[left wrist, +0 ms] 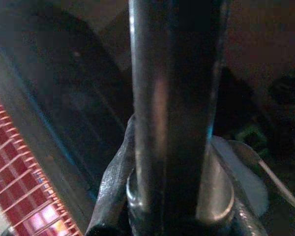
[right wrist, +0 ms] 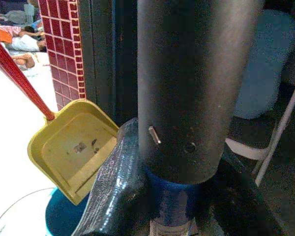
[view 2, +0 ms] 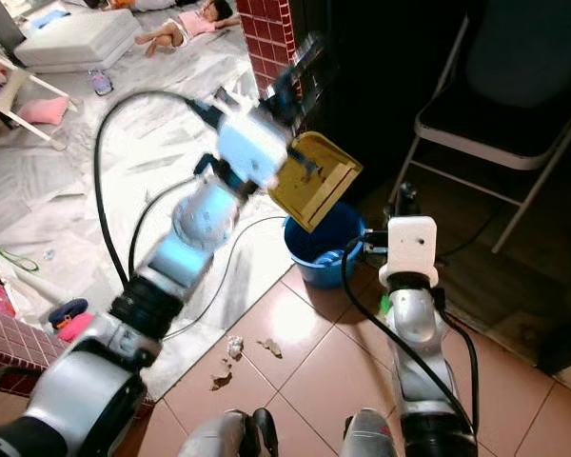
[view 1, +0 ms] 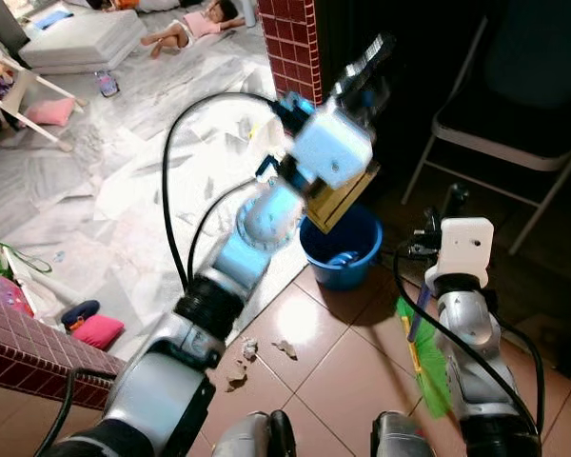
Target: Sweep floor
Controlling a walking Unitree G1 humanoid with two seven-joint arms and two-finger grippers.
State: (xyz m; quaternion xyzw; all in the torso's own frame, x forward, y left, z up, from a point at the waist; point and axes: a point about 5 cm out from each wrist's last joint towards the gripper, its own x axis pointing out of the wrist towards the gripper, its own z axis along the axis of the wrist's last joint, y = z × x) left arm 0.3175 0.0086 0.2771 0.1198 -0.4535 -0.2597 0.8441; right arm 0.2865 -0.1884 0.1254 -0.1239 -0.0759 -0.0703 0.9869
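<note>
The floor (view 1: 314,352) of tan tiles still carries scraps of litter (view 1: 266,350) near the robot's feet, so in the left eye view the sweeping looks unfinished. There the left gripper (view 1: 362,67) holds a yellow dustpan (view 1: 341,200) raised and tilted over a blue bucket (view 1: 343,249) (probably tipping out a load), while the right gripper (view 1: 449,205) holds the broom well above its green bristles.

The right eye view shows the dustpan's hollow face apparently bare above the bucket, and a folding chair (view 2: 500,124) beyond.

In the left wrist view the fingers (left wrist: 113,182) are closed around a dark pole, presumably the dustpan's handle.

In the right wrist view the fingers (right wrist: 115,182) are wrapped on the broom's thick black shaft, with the dustpan and its red handle (right wrist: 19,78) beside a red brick pillar (right wrist: 64,49). What remains is gathering the last scraps.
</note>
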